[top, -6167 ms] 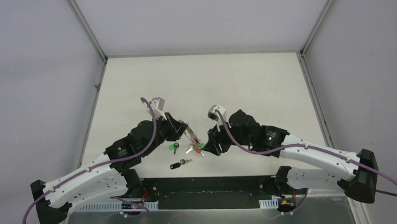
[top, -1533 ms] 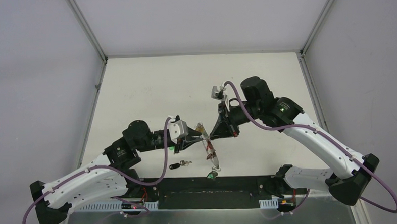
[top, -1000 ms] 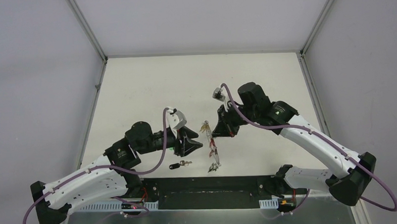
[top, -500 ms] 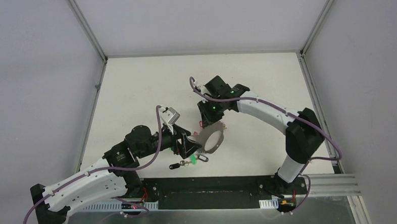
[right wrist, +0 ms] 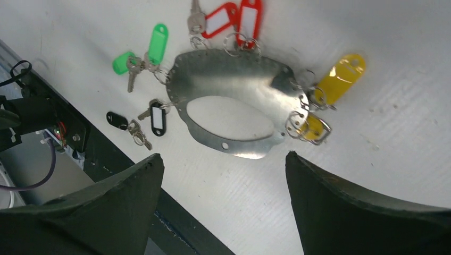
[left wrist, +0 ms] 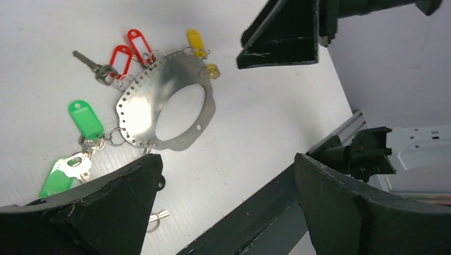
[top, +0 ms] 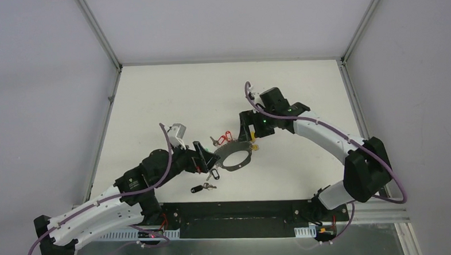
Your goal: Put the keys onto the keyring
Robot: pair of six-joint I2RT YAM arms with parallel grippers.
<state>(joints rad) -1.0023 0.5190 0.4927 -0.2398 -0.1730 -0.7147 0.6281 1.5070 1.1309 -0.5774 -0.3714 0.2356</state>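
Currently keyring [right wrist: 234, 79] flat on table [top: 302, 95], between left pincer [left wrist: 226, 159] and right pincer [right wrist: 223, 158]; both agape, empty.

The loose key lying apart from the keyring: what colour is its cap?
Its cap is black, clearest in the right wrist view.

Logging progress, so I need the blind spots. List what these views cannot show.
Left wrist view: black-capped keys mostly hidden behind a finger of the left gripper.
Right wrist view: top edge cuts off the key beside the red tags.
Top view: keyring too small to tell which keys hang on it.
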